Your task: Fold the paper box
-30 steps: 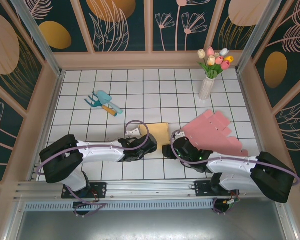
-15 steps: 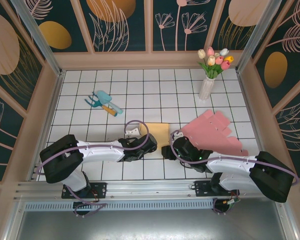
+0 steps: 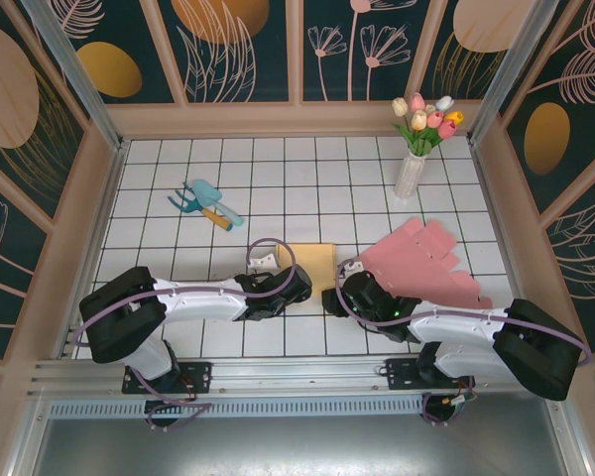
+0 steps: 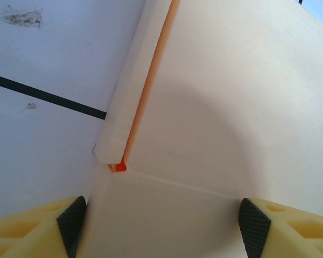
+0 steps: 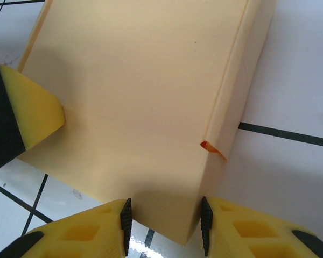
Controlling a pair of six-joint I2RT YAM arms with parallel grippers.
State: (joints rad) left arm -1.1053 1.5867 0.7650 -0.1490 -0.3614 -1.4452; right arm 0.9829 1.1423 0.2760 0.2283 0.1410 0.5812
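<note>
The paper box point(image 3: 315, 260) is a flat cream-yellow carton lying on the white tiled table between my two grippers. My left gripper point(image 3: 297, 284) is at its near left end. In the left wrist view a pale panel of the box point(image 4: 220, 107) spans the wide gap from pad to pad of the left gripper point(image 4: 161, 227). My right gripper point(image 3: 333, 297) is at the near right corner. The right wrist view has that corner of the box point(image 5: 140, 97) between the right gripper point(image 5: 165, 221) pads. A left finger point(image 5: 27, 118) is at the box's left side.
A pink cut-out sheet point(image 3: 426, 260) lies just right of the box, over the right arm. A white vase of tulips point(image 3: 414, 169) stands at the back right. Teal toy garden tools point(image 3: 206, 203) lie at the back left. Wooden walls ring the table.
The right gripper's jaws have narrowed around the box's corner. The left arm and the box have barely moved.
</note>
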